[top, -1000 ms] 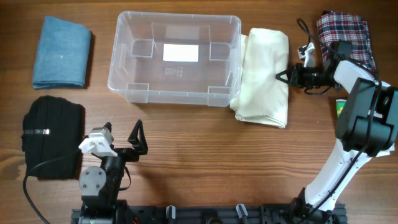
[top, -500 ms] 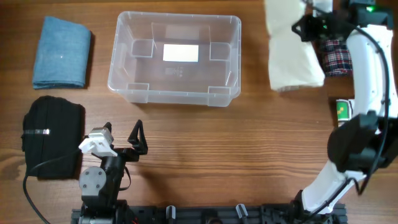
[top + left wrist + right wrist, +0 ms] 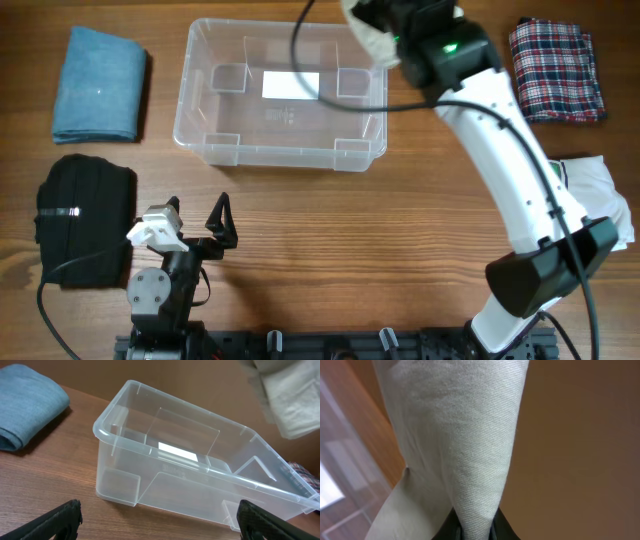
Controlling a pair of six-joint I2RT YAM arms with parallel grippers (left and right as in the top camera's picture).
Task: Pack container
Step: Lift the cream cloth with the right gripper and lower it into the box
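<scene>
The container (image 3: 282, 158) is a clear plastic bin with a white label on its base, standing at the back middle of the table, with nothing in it. My right gripper (image 3: 385, 22) is shut on a cream folded cloth (image 3: 362, 28) and holds it in the air over the bin's back right corner. In the right wrist view the cloth (image 3: 460, 435) hangs from the jaws (image 3: 472, 529). My left gripper (image 3: 205, 235) is open and empty near the front edge. In the left wrist view the gripper (image 3: 160, 525) faces the bin (image 3: 200, 485), with the cloth (image 3: 290, 395) above it.
A blue folded cloth (image 3: 98, 85) lies at the back left and a black one (image 3: 85, 220) at the front left. A plaid cloth (image 3: 556, 70) lies at the back right. A white item with a green label (image 3: 595, 195) lies at the right.
My right gripper has lifted the cream cloth from beside the bin's right side, carried it back, then swung it left over the bin's back right corner. The left arm has not moved.
</scene>
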